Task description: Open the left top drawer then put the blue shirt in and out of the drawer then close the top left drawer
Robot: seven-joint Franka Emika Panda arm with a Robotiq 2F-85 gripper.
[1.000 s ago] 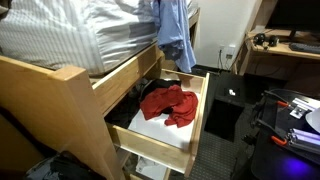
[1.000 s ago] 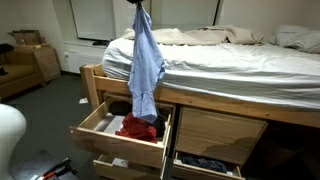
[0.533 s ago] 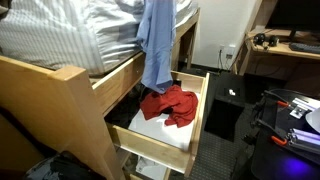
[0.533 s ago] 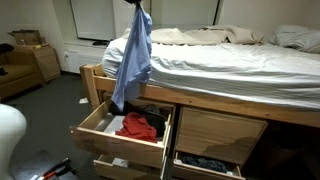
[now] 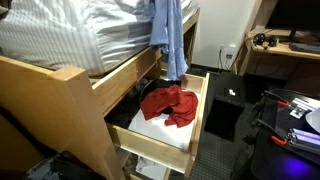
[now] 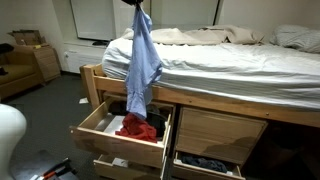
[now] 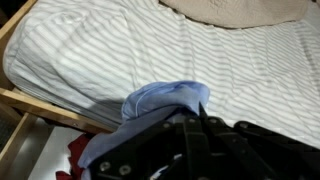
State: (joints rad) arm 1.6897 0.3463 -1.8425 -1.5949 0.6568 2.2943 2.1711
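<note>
You had the claw (image 6: pixel 137 4) clamped on the shirt (image 6: pixel 143 60), hanging above the open drawer (image 6: pixel 98 133) with a red cloth (image 6: pixel 140 128) inside.

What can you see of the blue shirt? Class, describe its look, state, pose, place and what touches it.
The blue shirt is light blue, soft, thin-looking cloth. It hangs bunched and creased in a long vertical drape from the gripper, which pinches its top. It hangs in front of the bed, above the open top drawer, with its lower end just over the red garment; whether they touch cannot be told.
</note>
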